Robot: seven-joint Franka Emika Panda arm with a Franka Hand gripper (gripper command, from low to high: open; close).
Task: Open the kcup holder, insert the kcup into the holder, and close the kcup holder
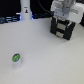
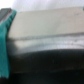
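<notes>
The kcup holder (image 1: 63,30) is a black boxy unit on the white table at the exterior view's far right, with its drawer fronts looking shut. My gripper (image 1: 61,18) hangs right at its top edge; the picture is too small to show how the jaws stand. The kcup (image 1: 17,58), a small white pod with a green top, stands alone on the table at the exterior view's near left, far from the gripper. The wrist view is blurred and very close: a teal finger pad (image 2: 6,37), a grey flat surface (image 2: 47,22) and a dark body (image 2: 47,62), probably the holder.
A white upright object (image 1: 24,10) with a blue glow at its base stands at the back of the table (image 1: 45,55). Dark clutter lines the back edge at the exterior view's left.
</notes>
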